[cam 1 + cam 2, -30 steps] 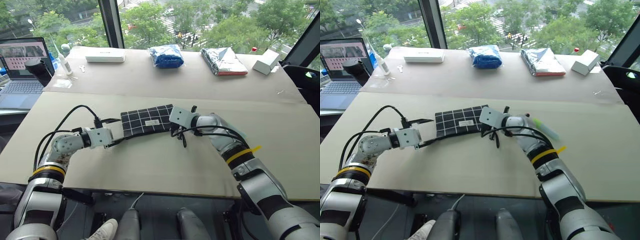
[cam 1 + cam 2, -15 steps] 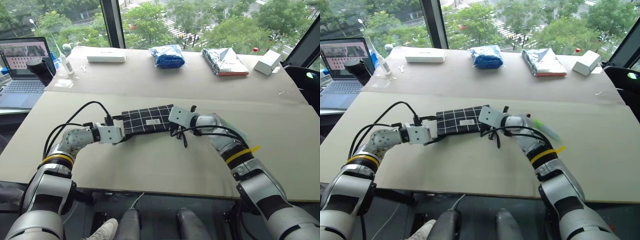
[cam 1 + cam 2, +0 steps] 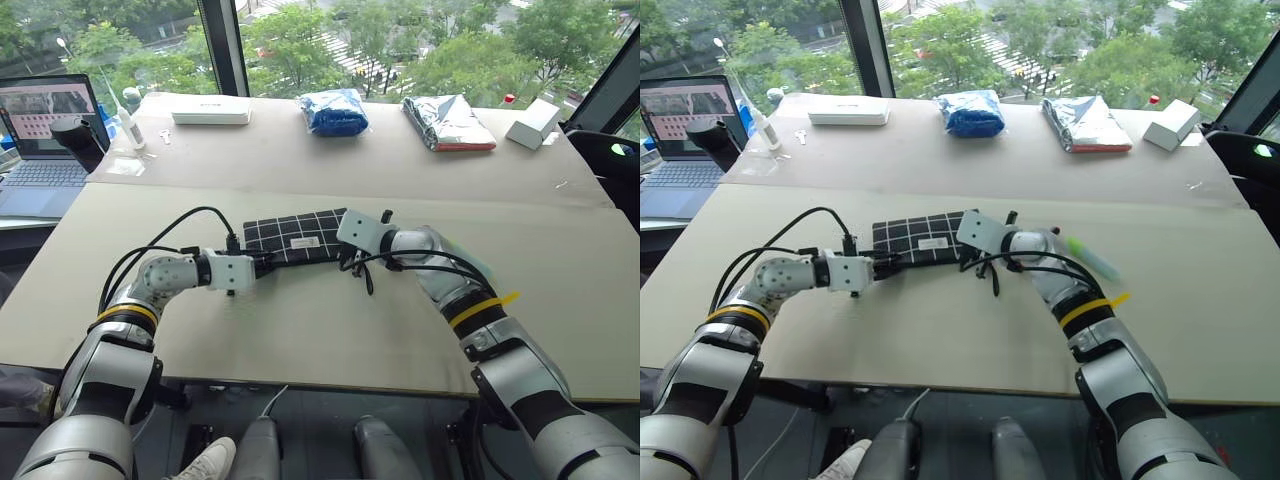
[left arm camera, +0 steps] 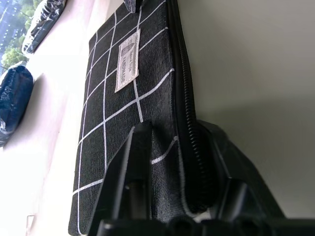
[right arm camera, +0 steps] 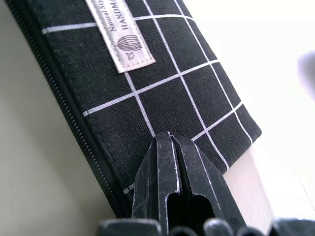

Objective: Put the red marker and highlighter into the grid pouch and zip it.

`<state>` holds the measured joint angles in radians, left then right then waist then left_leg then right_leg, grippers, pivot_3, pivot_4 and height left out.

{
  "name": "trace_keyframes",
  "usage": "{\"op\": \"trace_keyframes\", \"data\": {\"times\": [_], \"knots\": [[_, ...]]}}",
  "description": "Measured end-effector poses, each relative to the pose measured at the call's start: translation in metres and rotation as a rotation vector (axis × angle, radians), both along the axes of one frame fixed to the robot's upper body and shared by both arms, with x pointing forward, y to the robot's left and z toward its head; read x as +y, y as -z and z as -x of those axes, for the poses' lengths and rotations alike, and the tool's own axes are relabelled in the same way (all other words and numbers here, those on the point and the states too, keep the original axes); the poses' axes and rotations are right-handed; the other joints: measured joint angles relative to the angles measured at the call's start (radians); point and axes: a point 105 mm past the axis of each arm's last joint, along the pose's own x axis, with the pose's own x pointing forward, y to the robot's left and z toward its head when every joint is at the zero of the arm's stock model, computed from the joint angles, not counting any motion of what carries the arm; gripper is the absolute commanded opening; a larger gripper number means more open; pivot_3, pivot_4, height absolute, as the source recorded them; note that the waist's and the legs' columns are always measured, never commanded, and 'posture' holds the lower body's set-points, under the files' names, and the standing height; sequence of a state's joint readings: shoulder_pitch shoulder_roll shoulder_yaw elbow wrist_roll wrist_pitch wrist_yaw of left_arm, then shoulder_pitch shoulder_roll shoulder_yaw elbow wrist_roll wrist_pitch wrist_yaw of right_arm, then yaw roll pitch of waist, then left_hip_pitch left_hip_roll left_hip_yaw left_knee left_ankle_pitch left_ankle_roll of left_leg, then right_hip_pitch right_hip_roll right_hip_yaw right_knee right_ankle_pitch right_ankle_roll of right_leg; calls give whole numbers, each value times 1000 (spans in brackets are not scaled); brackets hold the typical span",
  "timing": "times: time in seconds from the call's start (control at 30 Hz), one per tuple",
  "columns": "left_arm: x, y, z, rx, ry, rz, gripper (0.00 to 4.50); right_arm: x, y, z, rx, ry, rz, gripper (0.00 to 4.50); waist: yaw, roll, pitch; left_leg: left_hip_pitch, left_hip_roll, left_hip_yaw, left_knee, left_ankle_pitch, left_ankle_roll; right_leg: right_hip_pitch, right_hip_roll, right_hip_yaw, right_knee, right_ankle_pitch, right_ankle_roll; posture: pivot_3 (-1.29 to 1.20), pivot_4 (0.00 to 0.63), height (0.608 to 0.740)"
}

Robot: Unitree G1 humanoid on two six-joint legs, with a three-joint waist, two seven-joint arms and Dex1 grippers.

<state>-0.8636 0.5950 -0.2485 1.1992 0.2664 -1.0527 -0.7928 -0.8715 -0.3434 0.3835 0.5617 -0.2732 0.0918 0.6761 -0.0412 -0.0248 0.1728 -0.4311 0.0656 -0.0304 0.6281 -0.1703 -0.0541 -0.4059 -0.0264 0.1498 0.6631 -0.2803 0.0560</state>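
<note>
Nearest, the two arms reach in over the pale table (image 3: pixel 300 340) and meet at the grid pouch (image 3: pixel 295 238), which lies flat in the middle of the table with its white label (image 4: pixel 127 60) facing up. The left gripper (image 4: pixel 172 142) straddles the pouch's left end, one finger on the fabric and the other beyond the zipper (image 4: pixel 184 98), its jaws drawn in on that zipper edge. The right gripper (image 5: pixel 170 147) has its jaws pressed together, its tips against the pouch's right end. Farther back lie a white box (image 3: pixel 210 110), a blue bag (image 3: pixel 333 110), and a silver packet (image 3: pixel 447 122). A laptop (image 3: pixel 45 130) stands at the far left.
</note>
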Motion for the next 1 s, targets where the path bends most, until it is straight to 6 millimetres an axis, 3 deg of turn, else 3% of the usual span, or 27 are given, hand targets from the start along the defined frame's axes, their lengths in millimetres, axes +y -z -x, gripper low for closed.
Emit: {"op": "trace_keyframes", "data": {"times": [0.2, 0.33, 0.37, 0.5, 0.57, 0.7, 0.8, 0.87, 1.0], "knots": [[-3, -1, 2, 16, 19, 28, 28, 0, 0, 0, 4, 1, -5, 0, -2, 0, 0, 0, 0, 0, 0, 0, 0, 0, 0, 0, 0, 0, 0, 0, 150, 740], [0, 1, -3, 93, -45, 115, 0, 5, -5, 3, 131, 18, -184, 993, -2, 0, 0, 0, 0, 0, 0, 0, 0, 0, 0, 0, 1, 0, 0, 0, 150, 740], [1, 2, -4, 115, -61, 130, 0, 8, -9, 4, 175, 21, -259, 1441, -3, 0, 0, 0, 0, 0, 0, 0, 0, 0, 0, 0, 1, 0, 0, 0, 150, 740], [7, 5, -3, 175, -102, 185, 0, 2, -35, -1, 259, 58, -489, 2601, -4, 0, 0, 0, 0, 0, 0, 0, 0, 0, 0, 0, 1, 0, 0, 0, 150, 740], [12, 5, -3, 204, -137, 253, 0, -10, -55, -4, 275, 73, -592, 3410, -5, 0, 0, 0, 0, 0, 0, 0, 0, 0, 0, -1, 1, 0, 0, 0, 150, 740], [15, 9, -2, 277, -204, 415, 0, -35, -95, -2, 282, 67, -717, 3410, -5, 0, 0, 0, 1, -1, 0, 0, 0, 0, 0, -1, 1, 0, 0, 0, 150, 740], [12, 7, 0, 313, -222, 507, 0, -47, -105, 0, 244, 73, -706, 3410, -5, 0, 0, 0, 1, -1, 0, 0, 0, 0, 0, -1, 1, 0, 0, 0, 150, 740], [8, 3, 1, 317, -225, 539, 0, -53, -99, 0, 246, 100, -692, 3410, -5, 0, 0, 0, 1, -1, 0, 0, 0, 0, 0, -1, 1, 0, 0, 0, 150, 740], [9, 2, 3, 316, -268, 563, 0, -50, -57, 1, 318, 183, -624, 3410, -8, 0, 0, 0, 1, -1, 0, 0, 0, -1, 0, -1, 1, 0, 0, 0, 150, 740]]}}
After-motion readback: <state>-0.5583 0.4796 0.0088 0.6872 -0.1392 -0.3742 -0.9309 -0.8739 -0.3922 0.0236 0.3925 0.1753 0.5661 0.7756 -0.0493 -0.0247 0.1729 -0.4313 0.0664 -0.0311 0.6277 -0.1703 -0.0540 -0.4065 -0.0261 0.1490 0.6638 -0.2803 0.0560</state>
